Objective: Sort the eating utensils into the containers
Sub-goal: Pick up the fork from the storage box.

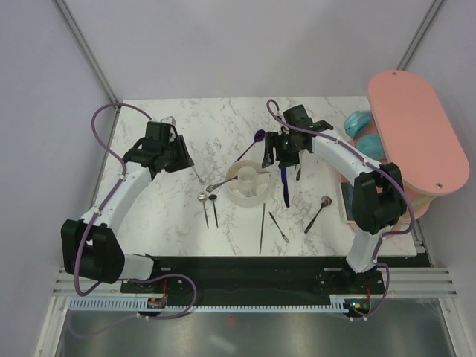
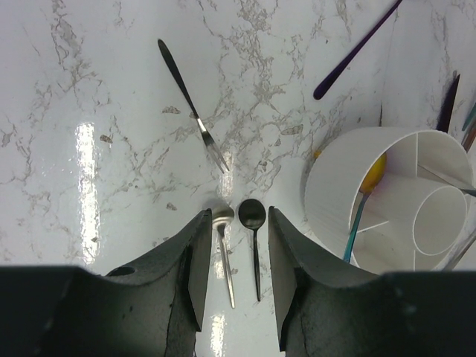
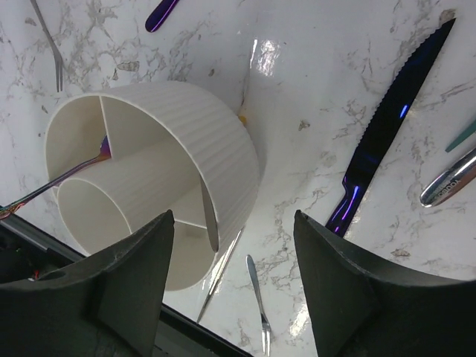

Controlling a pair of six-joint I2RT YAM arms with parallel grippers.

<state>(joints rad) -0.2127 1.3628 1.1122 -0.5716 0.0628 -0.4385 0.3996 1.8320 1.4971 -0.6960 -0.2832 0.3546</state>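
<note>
Left gripper point(image 2: 238, 223), open and empty, lines up on both silver spoon point(image 2: 225, 256) and black spoon point(image 2: 255, 245), should centre on one; right gripper point(image 3: 234, 219) open, empty, by white holder point(image 3: 208, 126)

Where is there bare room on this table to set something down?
Bare: the far strip of table behind the white holder, left of the purple spoon, and the near-left patch beside the paired spoons. Crowded: around and in front of the holder.

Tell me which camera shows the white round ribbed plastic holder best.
Right wrist: the white round ribbed plastic holder fills much of the frame, with its ribbed wall, central cup and dividers clear and almost whole. Top external shows it whole but small. Left wrist shows its inside but cuts it off at the right edge.
</note>
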